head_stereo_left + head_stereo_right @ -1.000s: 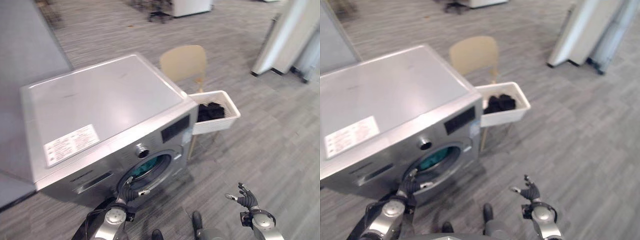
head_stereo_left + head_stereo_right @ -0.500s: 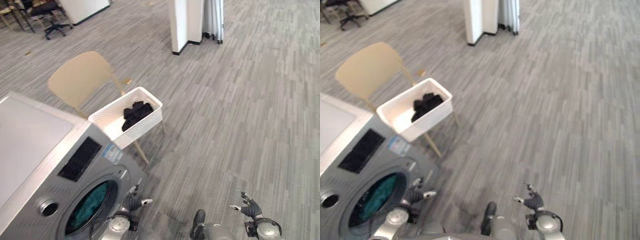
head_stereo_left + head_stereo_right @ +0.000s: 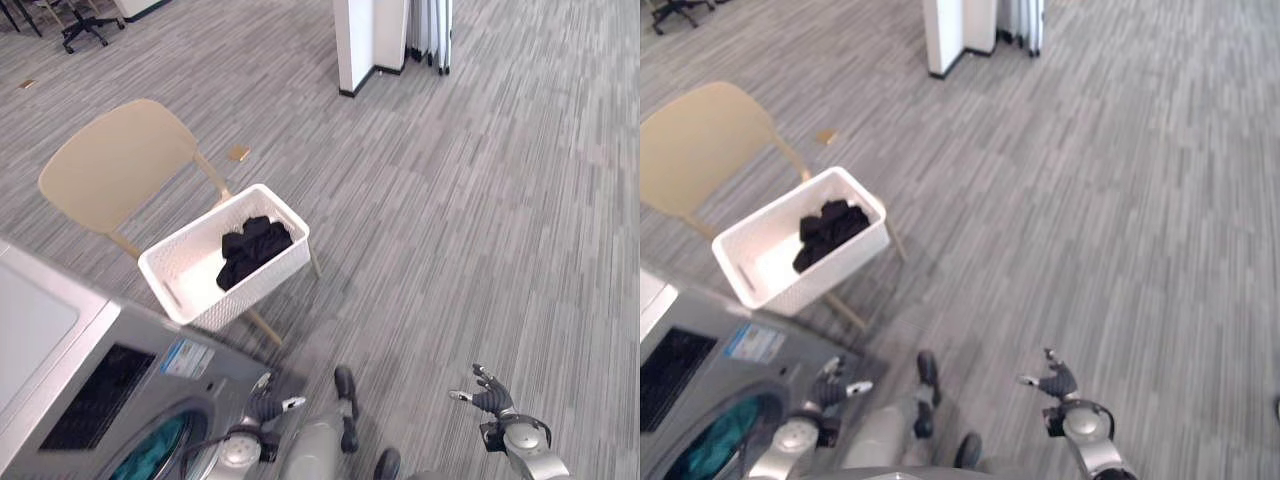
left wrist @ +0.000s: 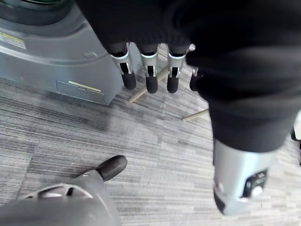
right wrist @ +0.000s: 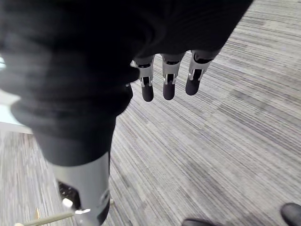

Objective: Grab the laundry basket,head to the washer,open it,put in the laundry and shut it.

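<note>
Basket point(image 3: 200, 290) apparently overhangs chair point(image 3: 120, 165); floor point(image 3: 480, 220) open rightward.

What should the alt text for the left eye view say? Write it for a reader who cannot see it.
A white laundry basket holding dark clothes sits on a tan chair beside a silver washer, on grey striped carpet. Low in the view, the left hand and right hand hang open, holding nothing.

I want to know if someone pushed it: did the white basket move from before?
No. The white basket still sits on the tan chair beside the washer; the whole picture shifted because the camera turned.
</note>
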